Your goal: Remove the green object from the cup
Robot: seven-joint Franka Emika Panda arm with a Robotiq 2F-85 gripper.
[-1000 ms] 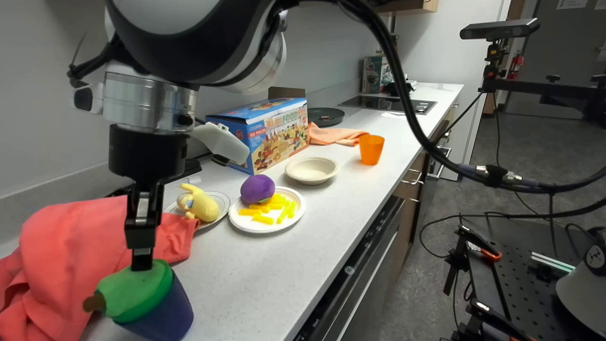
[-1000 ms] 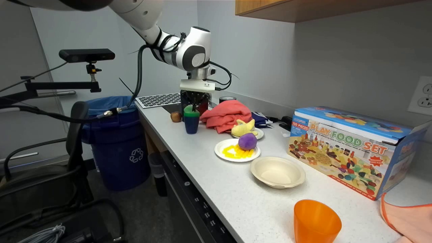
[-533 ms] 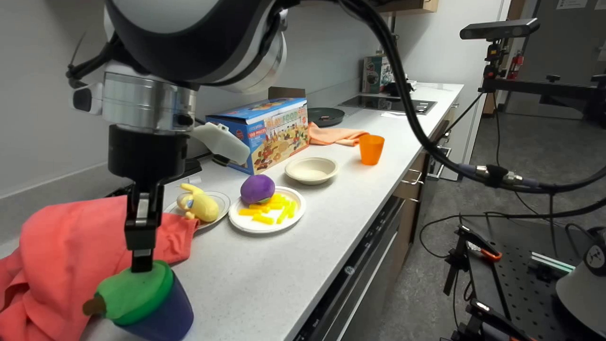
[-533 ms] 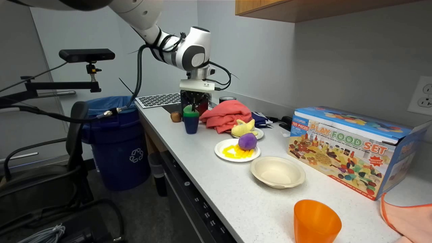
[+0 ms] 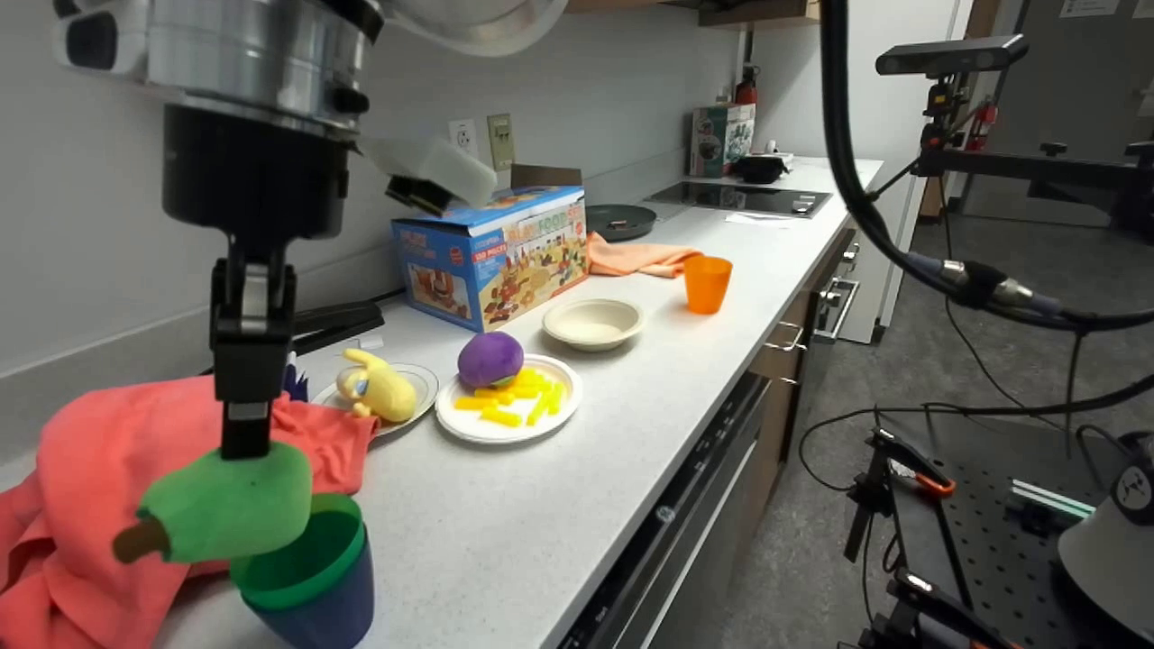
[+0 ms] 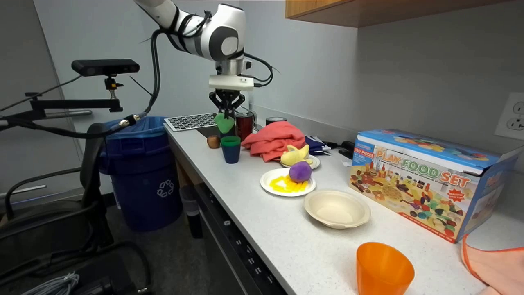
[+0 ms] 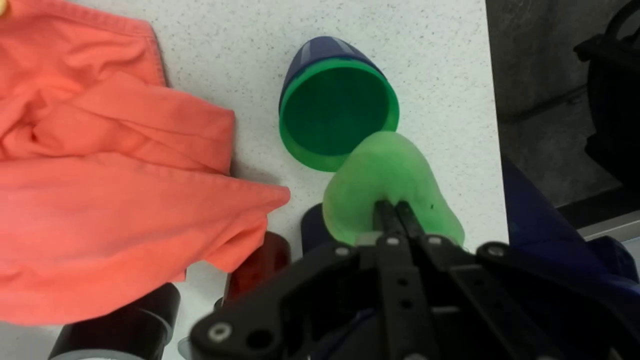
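The green object (image 5: 236,507) is a soft rounded lump with a brown stem. My gripper (image 7: 395,206) is shut on it, its fingertips pressed close together and sunk into the top of the lump. The green object also hangs in the air in an exterior view (image 6: 224,123) and in the wrist view (image 7: 387,165). The dark blue cup (image 5: 329,595) with the green upper band stands upright on the counter, and its inside looks empty in the wrist view (image 7: 335,112). The green object is above and beside the cup's mouth, apart from it in an exterior view (image 6: 231,155).
A coral cloth (image 7: 125,200) lies close beside the cup. A dark red cylinder (image 6: 244,126) and a brown round object (image 6: 213,141) stand near it. Plates with a yellow toy (image 5: 388,393) and a purple ball (image 5: 489,359) lie farther along. The counter edge (image 7: 495,115) runs close by.
The gripper and arm have risen. The green object has come up out of the cup with the gripper. The cup stays on the counter, shifted slightly, with its mouth now uncovered.
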